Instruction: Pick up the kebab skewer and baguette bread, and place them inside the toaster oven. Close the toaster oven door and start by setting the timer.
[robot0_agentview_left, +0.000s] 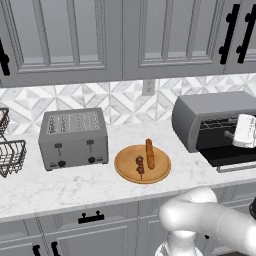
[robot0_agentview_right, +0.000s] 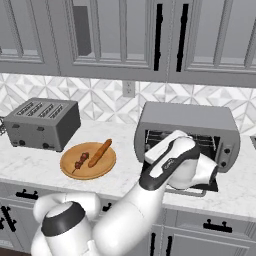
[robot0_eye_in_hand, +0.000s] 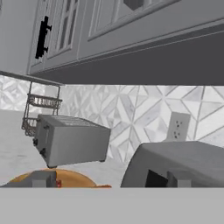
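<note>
Gripper (robot0_eye_in_hand: 111, 178) open, empty, by toaster oven (robot0_agentview_right: 190, 122) — kebab skewer (robot0_agentview_left: 140, 165), baguette bread (robot0_agentview_left: 150, 153) on wooden plate (robot0_agentview_left: 126, 170)

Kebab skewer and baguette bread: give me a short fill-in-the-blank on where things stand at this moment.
1. The kebab skewer and baguette bread lie on a round ____ plate.
2. The toaster oven door is ____.
3. The slot toaster stands to the ____ of the plate in the left base view.
4. The gripper holds ____.

Missing words: wooden; open; left; nothing
</note>
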